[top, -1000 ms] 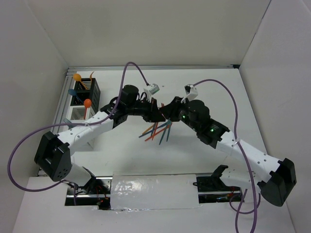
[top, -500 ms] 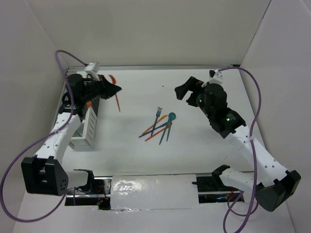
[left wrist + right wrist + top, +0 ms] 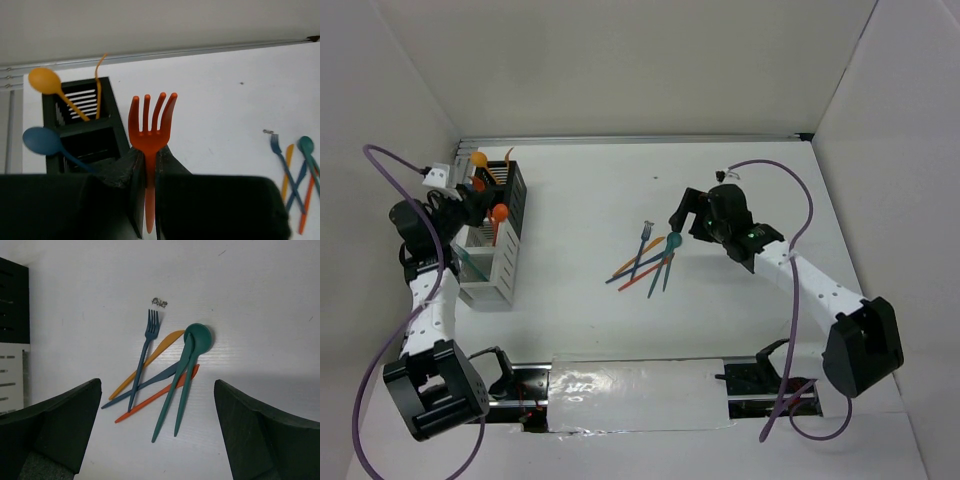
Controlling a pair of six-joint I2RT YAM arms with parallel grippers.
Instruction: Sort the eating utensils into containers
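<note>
One orange fork (image 3: 149,135) upright, handle clamped between left fingers (image 3: 124,172); right fingers (image 3: 55,425) spread wide above loose utensils (image 3: 198,337)

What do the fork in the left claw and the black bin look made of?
The orange fork, pinched in the left claw, looks like thin moulded plastic: one solid colour, smooth, faint sheen on the tines. The black bin looks matte and rigid with cut slats, probably plastic, though painted metal cannot be ruled out.

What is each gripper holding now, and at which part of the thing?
The left gripper pinches the red-orange plastic fork by its handle, just below the tines. The right gripper is open and holds nothing.
</note>
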